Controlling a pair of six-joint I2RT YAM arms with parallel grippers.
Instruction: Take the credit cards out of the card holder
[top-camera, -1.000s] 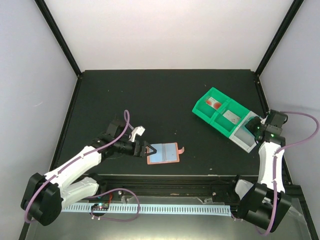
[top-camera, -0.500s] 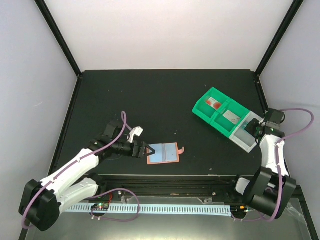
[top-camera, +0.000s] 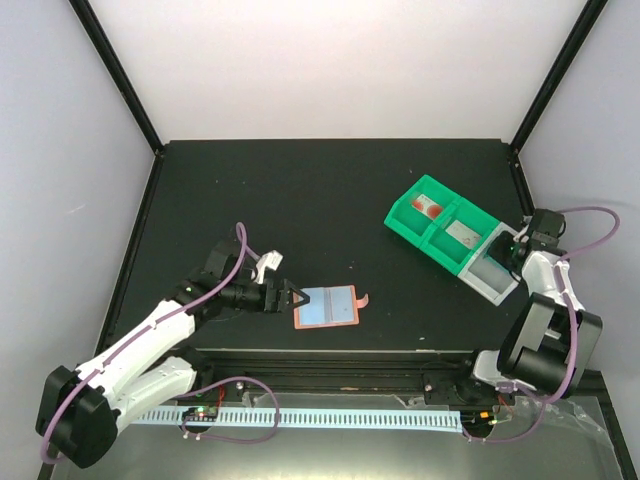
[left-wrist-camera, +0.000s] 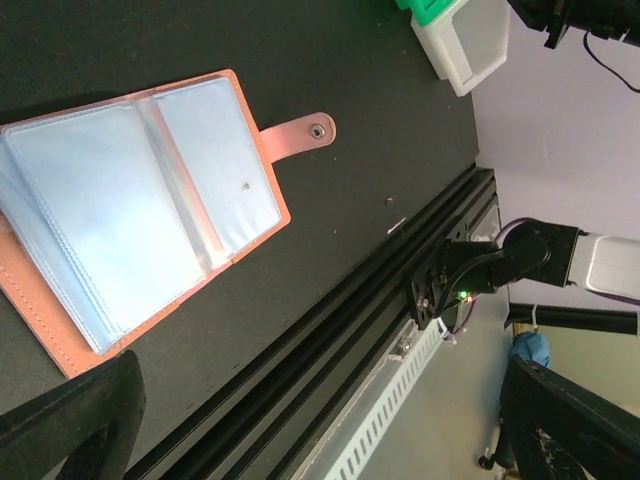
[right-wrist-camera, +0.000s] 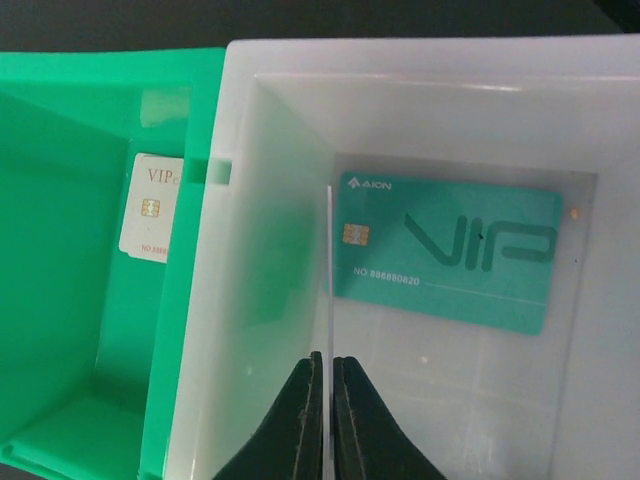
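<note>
The salmon-pink card holder (top-camera: 326, 307) lies open on the black table, its clear sleeves facing up and its snap tab pointing right. In the left wrist view it (left-wrist-camera: 140, 215) fills the upper left. My left gripper (top-camera: 292, 298) is open at the holder's left edge, its fingers (left-wrist-camera: 70, 420) spread wide and empty. My right gripper (top-camera: 510, 250) is over the white bin (right-wrist-camera: 260, 250), shut on a thin card seen edge-on (right-wrist-camera: 328, 260). A teal card (right-wrist-camera: 450, 250) lies flat in that bin.
A green compartment bin (top-camera: 430, 225) stands at the back right with the white bin (top-camera: 487, 270) at its near end. A pale card (right-wrist-camera: 150, 208) lies in the neighbouring green compartment and a red-marked one (top-camera: 427, 206) in the far one. The table's front rail (left-wrist-camera: 400, 300) runs close to the holder.
My right arm has folded in, and its wrist has moved a little up and back over the white bin. My left arm has shifted only slightly; the holder has not moved.
</note>
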